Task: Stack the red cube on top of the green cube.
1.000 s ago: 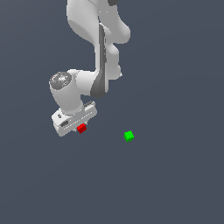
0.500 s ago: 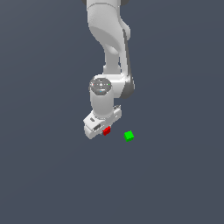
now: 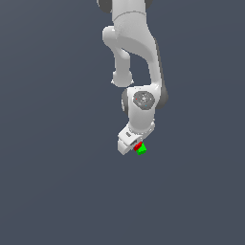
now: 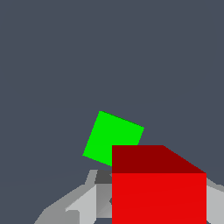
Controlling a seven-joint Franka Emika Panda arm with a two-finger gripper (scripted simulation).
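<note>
On plain grey-blue surface (image 3: 52, 191): green cube (image 3: 141, 150)

One red cube (image 3: 138, 145), one green cube (image 3: 141, 150), and one gripper (image 3: 134, 145).

Bright red cube (image 4: 158, 197) with darker red side face, plain bright green cube (image 4: 113, 138), white arm (image 3: 136, 57) with grey joints, flat slate-grey ground (image 3: 52, 143)

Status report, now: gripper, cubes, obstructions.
Gripper shut on red cube. Green cube just below, partly overlapped in wrist view. Nothing in the way.
</note>
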